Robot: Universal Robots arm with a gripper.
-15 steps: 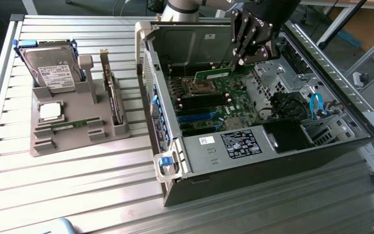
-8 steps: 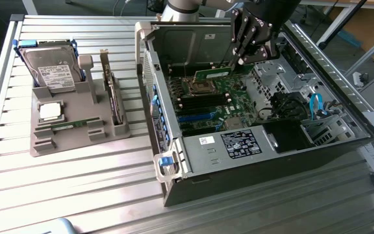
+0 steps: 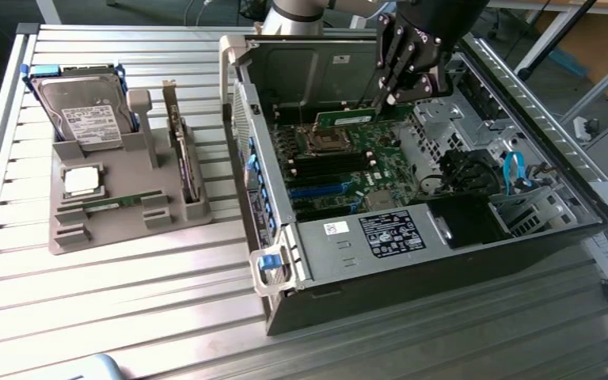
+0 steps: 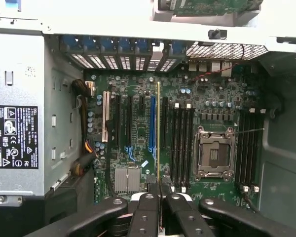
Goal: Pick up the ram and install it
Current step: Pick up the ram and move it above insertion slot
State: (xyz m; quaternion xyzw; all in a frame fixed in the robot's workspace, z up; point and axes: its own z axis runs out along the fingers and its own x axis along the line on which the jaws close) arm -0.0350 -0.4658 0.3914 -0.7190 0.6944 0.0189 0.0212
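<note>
Green board, dark chips: the ram (image 3: 355,117) is in the hand (image 3: 391,100). I see the fingers (image 4: 147,202) pinched almost together partway along the stick, so the hand is closed on it. The stick juts out level from the fingertips with its long edge facing down.

Where it is: inside the open computer case (image 3: 283,261), which lies on its side on the slatted metal desk (image 3: 124,317), toward the desk edge on the exterior view's right. The ram hangs above the motherboard (image 3: 389,170), near the processor socket (image 3: 320,141). It is not seated in any slot.

Wrist view: the ram (image 4: 158,128) shows edge-on as a thin pale line running away from the hand (image 4: 160,195). It runs parallel to the slots and falls between the blue slot (image 4: 151,123) and the bank of black memory slots (image 4: 180,143). The processor socket (image 4: 214,153) is open, with a second bank of black slots (image 4: 246,148) beyond it. I cannot tell how high the stick is over the board.

Toward the desk edge on the exterior view's left:
- grey tray (image 3: 124,229)
- hard drive (image 3: 88,111)
- silver processor chip (image 3: 80,180)
- second green stick (image 3: 108,204), lying flat
- dark expansion card (image 3: 184,162), on edge
</note>
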